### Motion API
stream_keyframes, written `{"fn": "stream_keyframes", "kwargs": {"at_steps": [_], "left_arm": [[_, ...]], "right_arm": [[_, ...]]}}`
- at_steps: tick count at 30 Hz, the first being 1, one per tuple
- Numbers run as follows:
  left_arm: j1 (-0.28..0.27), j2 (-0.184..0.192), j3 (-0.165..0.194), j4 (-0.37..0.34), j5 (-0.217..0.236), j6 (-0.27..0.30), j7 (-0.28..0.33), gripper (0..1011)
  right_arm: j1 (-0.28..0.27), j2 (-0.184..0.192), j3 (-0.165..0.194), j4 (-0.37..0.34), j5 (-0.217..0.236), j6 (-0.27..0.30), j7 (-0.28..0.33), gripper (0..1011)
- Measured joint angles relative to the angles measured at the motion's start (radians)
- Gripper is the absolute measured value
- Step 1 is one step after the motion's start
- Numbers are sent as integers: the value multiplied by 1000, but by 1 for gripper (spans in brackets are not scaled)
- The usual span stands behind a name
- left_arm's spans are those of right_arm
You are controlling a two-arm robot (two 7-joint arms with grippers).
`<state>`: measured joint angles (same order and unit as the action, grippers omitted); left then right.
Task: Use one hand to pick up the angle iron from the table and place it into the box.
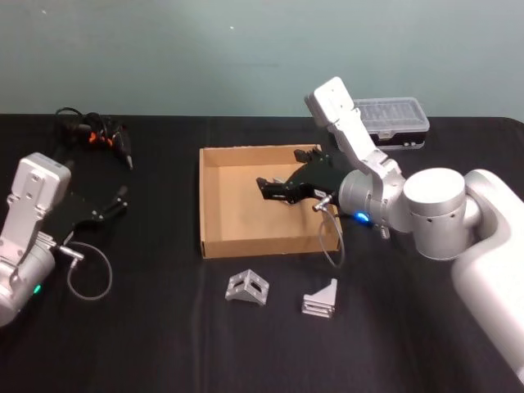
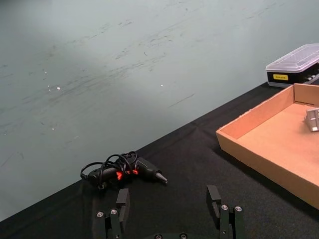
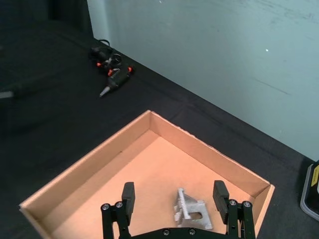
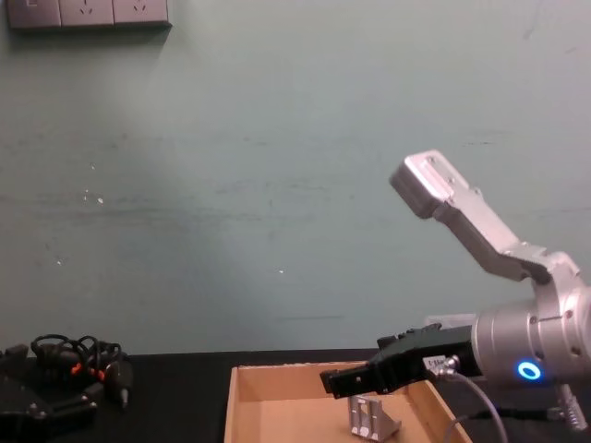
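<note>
Now, R jaws wide above cardboard box [image 1: 202,205], angle iron [image 3: 192,215] lying inside; L jaws wide, parked. Bracket [image 1: 248,287] on bench [image 1: 123,327]: prob stiff, slick, so pinch one flat flange.

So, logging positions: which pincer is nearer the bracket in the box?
Right. The right pincer hangs open over the bracket in the box; the left pincer is outside the box, over the table to its left.
</note>
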<state>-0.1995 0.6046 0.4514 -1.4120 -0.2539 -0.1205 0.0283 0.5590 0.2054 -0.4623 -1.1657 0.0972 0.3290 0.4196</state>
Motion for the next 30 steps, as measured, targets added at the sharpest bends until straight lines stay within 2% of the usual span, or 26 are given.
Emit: {"fn": "stream_keyframes", "kwargs": {"at_steps": [5, 7, 9, 10, 13, 15, 18, 21, 22, 26, 30], "left_arm": [[0, 0, 0, 0, 0, 0, 0, 1011], [0, 0, 0, 0, 0, 0, 0, 1011], [0, 0, 0, 0, 0, 0, 0, 1011], [0, 0, 0, 0, 0, 0, 0, 1011], [0, 0, 0, 0, 0, 0, 0, 1011], [0, 0, 0, 0, 0, 0, 0, 1011], [0, 0, 0, 0, 0, 0, 0, 1011], [0, 0, 0, 0, 0, 0, 0, 1011], [0, 0, 0, 0, 0, 0, 0, 1011], [0, 0, 0, 0, 0, 0, 0, 1011], [0, 0, 0, 0, 0, 0, 0, 1011]], "right_arm": [[-70, 33, 8, -163, 12, 104, -12, 1003], [-79, 37, 9, -181, 15, 120, -12, 1003], [-106, 49, 14, -233, 25, 164, -11, 1003], [-131, 62, 22, -281, 43, 210, -7, 1003], [-144, 70, 26, -311, 54, 237, -1, 1003], [-172, 91, 36, -379, 79, 296, 9, 1003], [-198, 112, 45, -446, 98, 353, 10, 1003], [-221, 136, 49, -509, 106, 406, 5, 1003], [-221, 136, 49, -509, 106, 406, 5, 1003], [-255, 175, 43, -585, 107, 473, 1, 1003], [-283, 207, 37, -630, 104, 514, 7, 1003]]}}
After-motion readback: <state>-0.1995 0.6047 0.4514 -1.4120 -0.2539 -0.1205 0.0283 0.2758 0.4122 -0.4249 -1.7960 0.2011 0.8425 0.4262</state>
